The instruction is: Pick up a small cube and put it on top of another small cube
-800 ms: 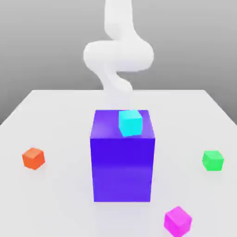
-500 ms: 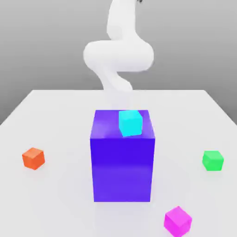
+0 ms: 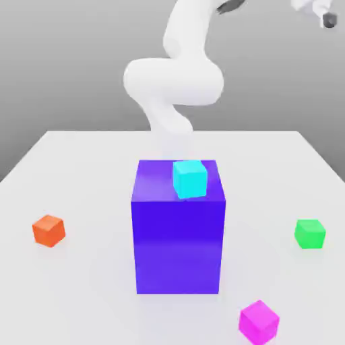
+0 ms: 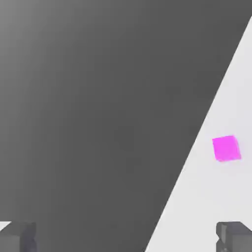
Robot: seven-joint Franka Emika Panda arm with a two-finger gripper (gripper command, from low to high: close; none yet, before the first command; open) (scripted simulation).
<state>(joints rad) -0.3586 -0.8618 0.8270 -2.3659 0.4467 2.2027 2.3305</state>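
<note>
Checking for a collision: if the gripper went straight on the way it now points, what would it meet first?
Likely nothing near: the open gripper faces the table edge and grey backdrop. The magenta cube lies off to one side of that line, though depth is unclear.

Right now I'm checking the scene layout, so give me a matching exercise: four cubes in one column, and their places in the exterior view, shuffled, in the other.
Things:
1. cyan cube
2. orange cube
3. green cube
4. magenta cube

Places:
A. on the table, at the exterior view's right
B. on top of the big blue-purple block
C. on the table, nearest the camera
D. on the table, at the exterior view's left

Pairs: 1-B, 2-D, 3-A, 4-C
</note>
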